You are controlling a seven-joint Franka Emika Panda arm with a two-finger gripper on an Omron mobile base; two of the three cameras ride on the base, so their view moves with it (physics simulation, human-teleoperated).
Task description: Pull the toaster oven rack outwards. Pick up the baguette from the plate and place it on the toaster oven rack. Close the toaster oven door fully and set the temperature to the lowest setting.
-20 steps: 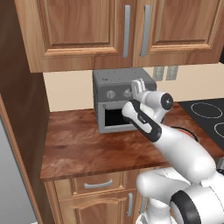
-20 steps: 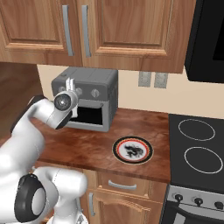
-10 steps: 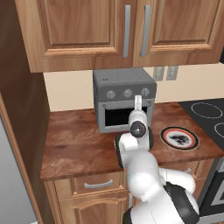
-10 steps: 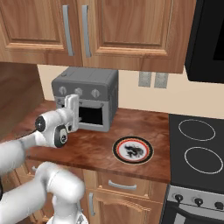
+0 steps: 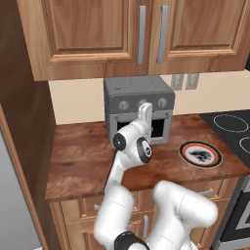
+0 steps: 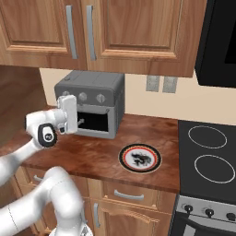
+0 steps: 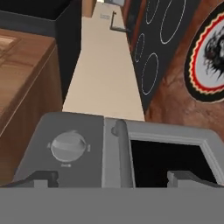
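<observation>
While the end effector (image 6: pixel 79 121) hovers released before the toaster oven (image 6: pixel 92 109), a misaligned reach could bump its knobs instead of catching the rack.

2 rear base cameras; hand camera close on toaster oven (image 7: pixel 109 148)

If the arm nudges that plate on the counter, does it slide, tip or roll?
The plate lies flat on the wooden counter, so it would probably slide rather than tip or roll. Its low rim gives little to catch, so a sideways push may skate over it. It looks rigid and bare in the base views, so probably light for its width.
</observation>
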